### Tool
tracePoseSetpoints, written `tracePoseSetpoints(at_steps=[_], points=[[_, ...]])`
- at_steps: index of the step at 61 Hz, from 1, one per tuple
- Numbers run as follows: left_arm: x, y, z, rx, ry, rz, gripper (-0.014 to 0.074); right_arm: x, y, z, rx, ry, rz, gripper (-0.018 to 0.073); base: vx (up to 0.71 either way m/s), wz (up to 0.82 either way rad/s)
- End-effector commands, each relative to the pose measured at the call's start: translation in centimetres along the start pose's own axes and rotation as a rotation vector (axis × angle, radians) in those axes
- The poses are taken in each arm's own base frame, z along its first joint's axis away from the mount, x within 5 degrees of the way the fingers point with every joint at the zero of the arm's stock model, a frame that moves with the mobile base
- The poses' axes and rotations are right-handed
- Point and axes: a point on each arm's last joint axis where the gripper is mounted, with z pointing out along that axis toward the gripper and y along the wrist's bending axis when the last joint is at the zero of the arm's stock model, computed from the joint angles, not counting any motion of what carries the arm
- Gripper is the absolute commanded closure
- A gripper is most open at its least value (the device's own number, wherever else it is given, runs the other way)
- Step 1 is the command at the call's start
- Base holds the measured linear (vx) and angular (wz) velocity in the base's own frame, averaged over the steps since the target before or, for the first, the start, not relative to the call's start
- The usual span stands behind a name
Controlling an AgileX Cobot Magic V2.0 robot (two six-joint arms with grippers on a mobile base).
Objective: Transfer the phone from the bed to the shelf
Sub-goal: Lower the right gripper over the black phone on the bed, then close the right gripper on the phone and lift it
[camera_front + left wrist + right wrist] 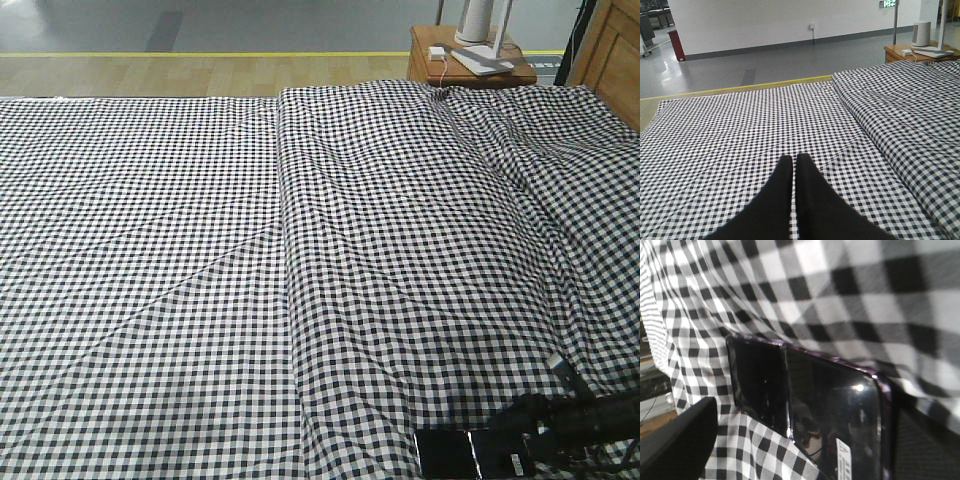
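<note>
The phone [446, 454], a glossy black slab with a middle crease, lies on the bed [300, 250] at its near edge, right of centre. In the right wrist view the phone [830, 405] shows a pinkish rim and a white sticker. My right gripper [800, 450] is open and straddles it. The right finger [925, 445] is at the phone's edge, and the left finger [680, 440] stands apart over the sheet. My left gripper [794, 162] hovers shut above the bed [740, 130], holding nothing. The shelf is out of view.
A long raised fold [285, 200] runs down the sheet near the middle. Behind the bed stands a small wooden nightstand [425, 60] with a white lamp base and a charger. A wooden panel [612, 50] rises at the far right. Grey floor lies beyond.
</note>
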Motion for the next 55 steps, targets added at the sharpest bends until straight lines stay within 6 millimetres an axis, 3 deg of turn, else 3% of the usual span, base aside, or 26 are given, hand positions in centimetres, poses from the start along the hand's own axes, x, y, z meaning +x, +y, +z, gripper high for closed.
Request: tracePoseSetpoints(at_steps=[1, 13, 26, 34, 48, 55], points=[[-1.4, 0.2, -0.3, -0.01, -0.107, -0.014, 0.0595, -0.8, 2.1, -0.5, -0.077, 0.018, -0.056, -0.0049, 0.0, 0.0], [-1.4, 0.2, -0.3, -0.01, -0.107, -0.014, 0.0595, -1.0, 3.3, 0.8, -0.097, 0.065, -0.083, -0.0018, 0.0, 0.0], [-1.4, 0.2, -0.3, -0.01, -0.107, -0.014, 0.0595, -0.9, 3.5, 0.7, -0.116, 0.074, -0.086, 0.0077, 0.0, 0.0], [-1.4, 0.2, -0.3, -0.01, -0.107, -0.014, 0.0595, -0.9, 3.8, 0.4, -0.136, 0.079, -0.111, 0.0214, 0.0, 0.0], [-1.4, 0.2, -0.3, -0.01, -0.107, -0.014, 0.0595, -0.8, 4.1, 0.3, -0.172, 0.083, -0.15, 0.0566, 0.0, 0.0], [-1.4, 0.2, -0.3, -0.01, -0.107, -0.014, 0.0595, -0.8, 4.3, 0.3, -0.192, 0.088, -0.158, 0.0571, 0.0, 0.0]])
